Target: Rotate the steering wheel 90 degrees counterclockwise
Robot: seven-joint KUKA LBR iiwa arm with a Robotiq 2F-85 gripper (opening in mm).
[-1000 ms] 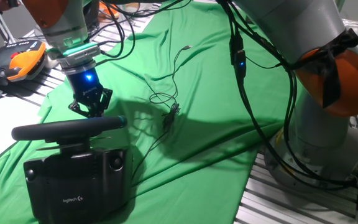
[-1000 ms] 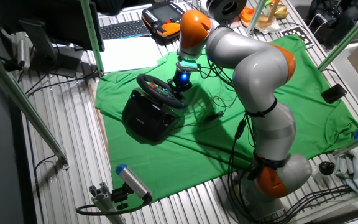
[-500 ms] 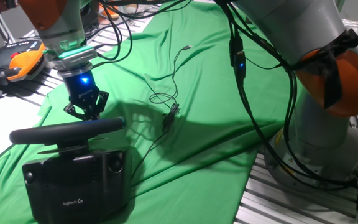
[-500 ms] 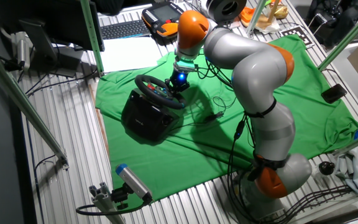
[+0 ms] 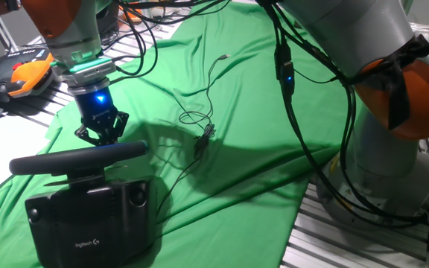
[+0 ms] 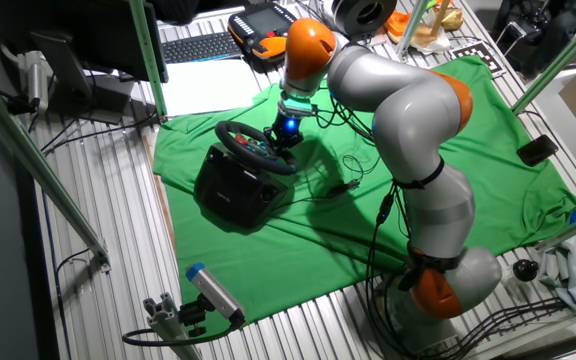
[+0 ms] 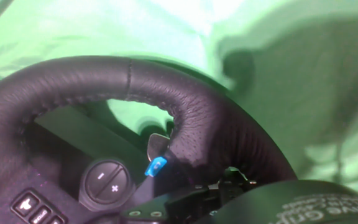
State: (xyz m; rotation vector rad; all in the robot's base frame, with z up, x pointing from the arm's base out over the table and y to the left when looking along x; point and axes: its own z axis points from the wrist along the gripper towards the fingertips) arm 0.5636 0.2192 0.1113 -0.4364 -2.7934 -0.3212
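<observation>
Since a second ago the gripper [image 5: 99,134] has slid a little to the left in the one fixed view, and the steering wheel [image 5: 77,158] with its black base [image 5: 88,223] has shifted the same way, so the push appears to drag the whole unit across the green cloth [image 5: 244,112] as much as it turns the rim. The wheel sits on the cloth at the table's near-left corner, its rim seen edge-on just below the fingers. In the other fixed view the gripper [image 6: 284,138] hangs at the far side of the wheel [image 6: 256,147]. The hand view is filled by the padded rim [image 7: 135,93], very close, with a small blue tab [image 7: 156,166] and a round button [image 7: 107,180] inside it. I cannot tell whether the fingers are parted or clamped on the rim; no view shows their tips clearly. Judging by this, the quarter turn is barely under way, and a sliding base may waste the motion
</observation>
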